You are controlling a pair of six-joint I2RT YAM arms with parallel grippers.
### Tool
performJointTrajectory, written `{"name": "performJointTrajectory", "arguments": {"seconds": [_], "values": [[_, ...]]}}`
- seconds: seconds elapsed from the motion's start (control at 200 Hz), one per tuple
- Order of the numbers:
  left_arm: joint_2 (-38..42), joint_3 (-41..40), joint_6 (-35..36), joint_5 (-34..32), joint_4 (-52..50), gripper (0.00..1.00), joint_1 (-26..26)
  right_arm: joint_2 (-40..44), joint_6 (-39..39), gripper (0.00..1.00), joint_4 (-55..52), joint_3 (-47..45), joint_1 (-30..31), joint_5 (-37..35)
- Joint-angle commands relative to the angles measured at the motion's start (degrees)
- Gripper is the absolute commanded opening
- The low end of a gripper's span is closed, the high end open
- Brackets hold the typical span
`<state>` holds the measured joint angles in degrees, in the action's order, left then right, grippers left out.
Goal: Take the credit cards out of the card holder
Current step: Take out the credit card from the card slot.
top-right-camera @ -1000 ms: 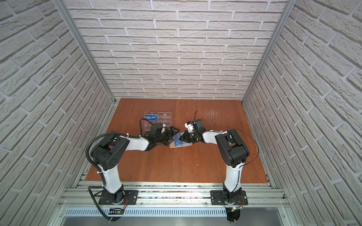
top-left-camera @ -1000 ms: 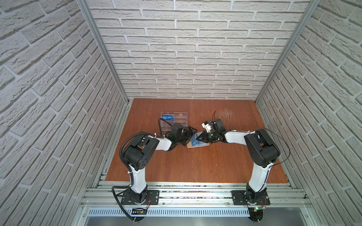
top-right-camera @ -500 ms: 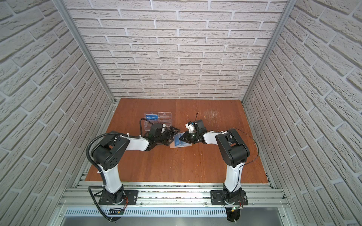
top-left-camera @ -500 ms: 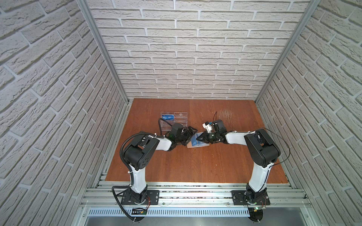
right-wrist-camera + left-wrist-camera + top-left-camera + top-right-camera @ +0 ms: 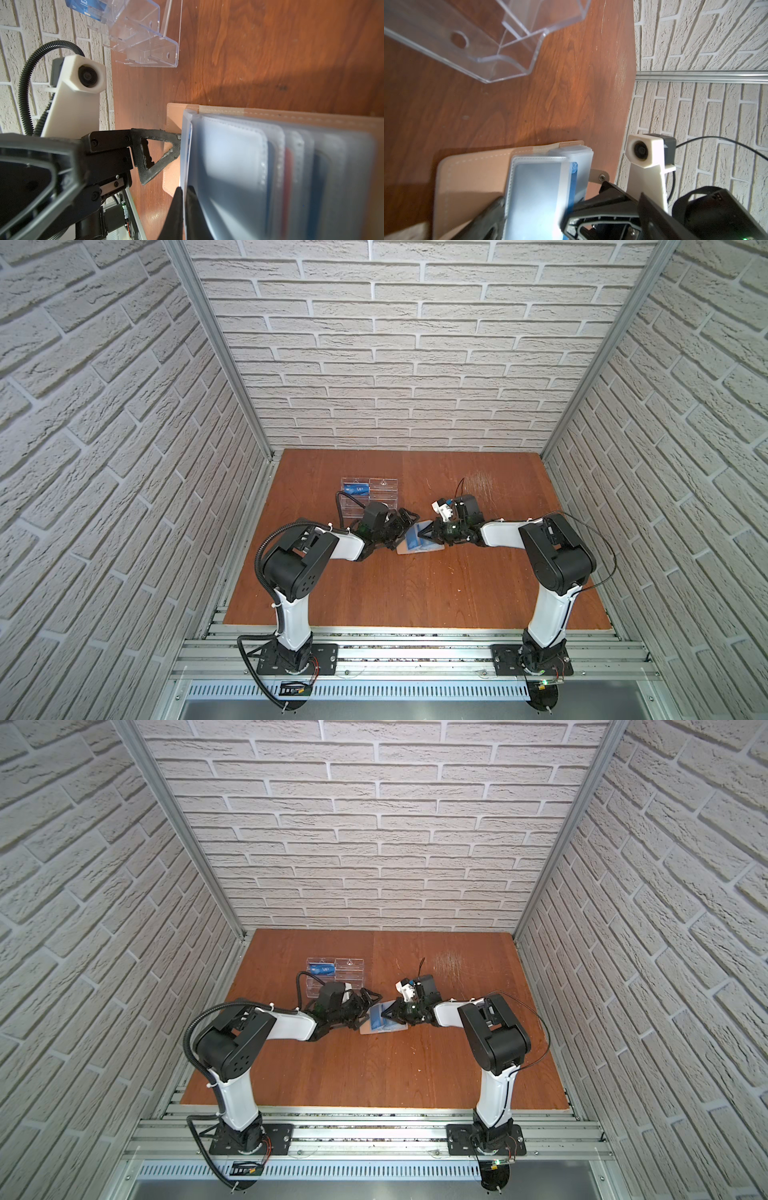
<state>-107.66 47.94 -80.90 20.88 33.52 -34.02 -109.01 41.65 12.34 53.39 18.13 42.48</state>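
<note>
Jaws of the right gripper (image 5: pixel 184 190) clenched, we judged, the thin blue plastic credit card (image 5: pixel 573 182) jutting toward it from the tan leather card holder (image 5: pixel 471 176); the left gripper (image 5: pixel 404 530) gaped opposite.

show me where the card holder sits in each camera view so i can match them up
In a top view: the card holder lies open near the middle of the wooden table.
In a top view: same spot, mid-table.
Left wrist: close foreground, tan cover with clear sleeves on it.
Right wrist: close foreground, sleeve pages fanned.
Shared landmark: the clear acrylic rack, standing apart from the holder in all four.
</note>
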Motion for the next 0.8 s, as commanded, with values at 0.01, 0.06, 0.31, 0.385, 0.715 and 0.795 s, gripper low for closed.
{"name": "performJointTrajectory", "arguments": {"seconds": [0.01,0.06,0.31,0.385,0.715,0.795], "values": [[-2.82,-1.99,-0.10,-0.21,-3.55,0.98,-0.08,1.93,0.70,0.09,4.37,-0.89,-0.38,2.14],[-2.75,-2.06,-0.11,-0.15,-3.55,0.98,-0.11,1.90,1.00,0.08,5.00,-0.99,-0.42,2.26],[-2.88,-2.24,-0.09,-0.27,-3.46,0.98,-0.02,2.82,0.90,0.06,5.10,-1.64,-1.24,2.87],[-2.93,-2.31,-0.19,-0.25,-3.33,0.98,-0.08,3.32,0.36,0.06,4.23,-1.79,-1.67,2.88],[-2.92,-2.46,-0.26,-0.19,-2.92,0.98,-0.13,5.23,-1.65,0.06,1.01,-2.28,-3.18,1.81],[-2.78,-2.59,-0.23,-0.18,-2.84,0.98,-0.04,6.44,-2.68,0.06,-0.62,-2.31,-3.54,0.98]]}}
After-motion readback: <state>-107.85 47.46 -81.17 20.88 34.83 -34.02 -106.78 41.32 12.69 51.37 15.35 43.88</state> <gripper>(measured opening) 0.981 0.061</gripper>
